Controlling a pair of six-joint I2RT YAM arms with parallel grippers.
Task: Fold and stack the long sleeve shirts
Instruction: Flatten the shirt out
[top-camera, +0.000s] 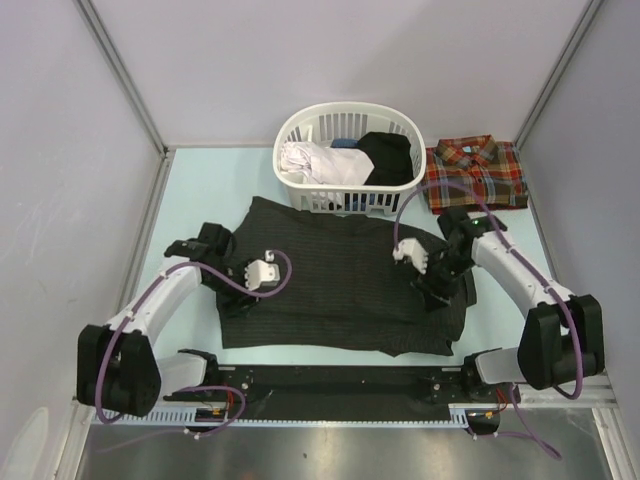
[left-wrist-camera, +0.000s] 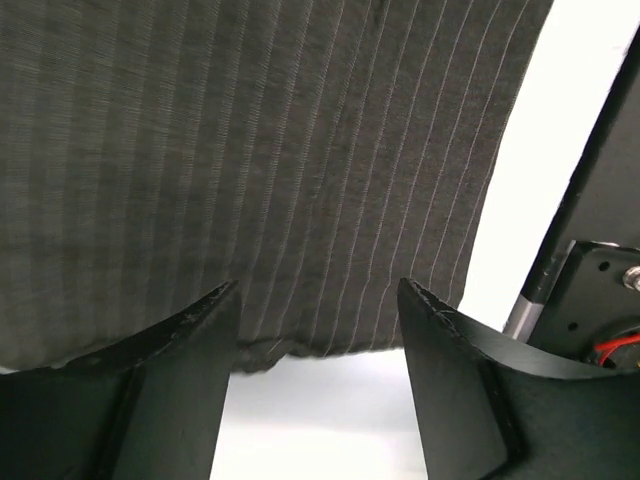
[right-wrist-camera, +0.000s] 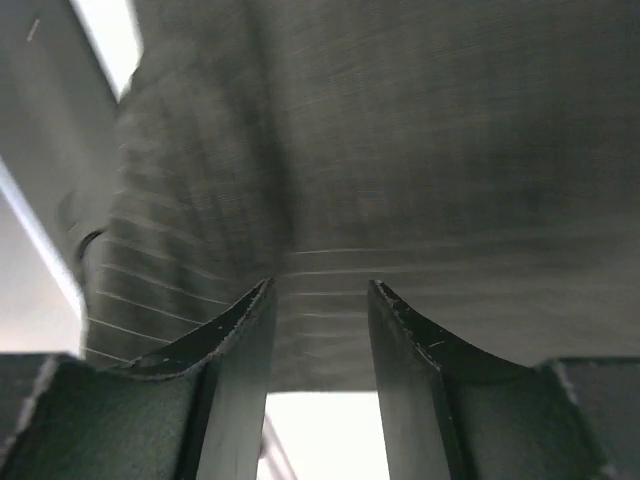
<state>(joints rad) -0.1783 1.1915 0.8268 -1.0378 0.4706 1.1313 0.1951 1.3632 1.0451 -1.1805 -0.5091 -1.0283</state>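
The black pinstriped shirt (top-camera: 340, 285) lay spread flat in the middle of the table (top-camera: 200, 190), between the two arms. Its far edge reached under the white laundry basket (top-camera: 345, 108). The plaid shirt (top-camera: 475, 172) lay folded at the far right corner of the table, just beside the basket and apart from the black shirt. In the basket were white and black cloths.

The left claw (left-wrist-camera: 318, 300) was low over the left edge of the pinstriped shirt. Its fingers (left-wrist-camera: 190, 330) stood wide apart, and the hem of the shirt showed between them. They were not clamped on it.

The right claw (right-wrist-camera: 320, 290) was over the right side of the same shirt. Its fingers (right-wrist-camera: 245, 320) were also apart, but with a narrower gap. The striped cloth, a little bunched at the left, filled the view beyond the tips. They held nothing.
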